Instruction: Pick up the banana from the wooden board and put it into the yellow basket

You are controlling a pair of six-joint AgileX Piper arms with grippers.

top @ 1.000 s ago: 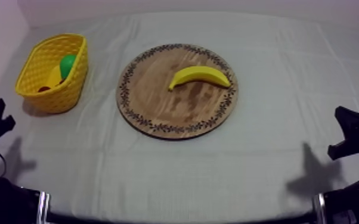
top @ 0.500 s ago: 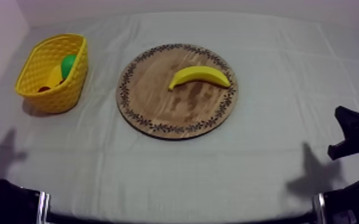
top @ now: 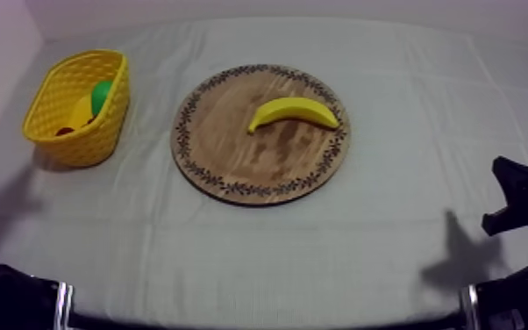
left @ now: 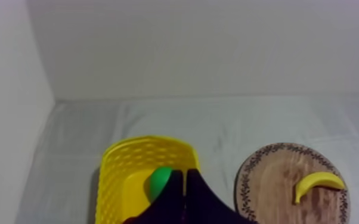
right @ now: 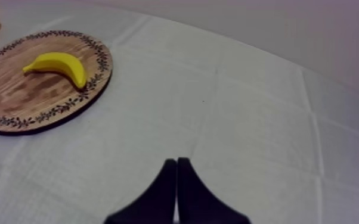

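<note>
The banana (top: 294, 112) lies on its side in the upper right part of the round wooden board (top: 232, 162) at centre frame, well apart from the yellow basket (top: 74, 145) at upper left. The left gripper (left: 185, 174) hangs above the basket, its black fingers pressed together on nothing. The right gripper (right: 176, 162) is likewise clenched empty over the grey-white cloth (top: 320, 254). The left arm is already rising. A clean pick likely calls for parting the fingers, then closing across the banana's thick middle, square to its curve. The smooth, glossy skin may slip. The board is flat, grained wood with a dark patterned rim. The basket's perforated plastic walls stand high, and a green fruit (top: 100, 94) sits inside.
</note>
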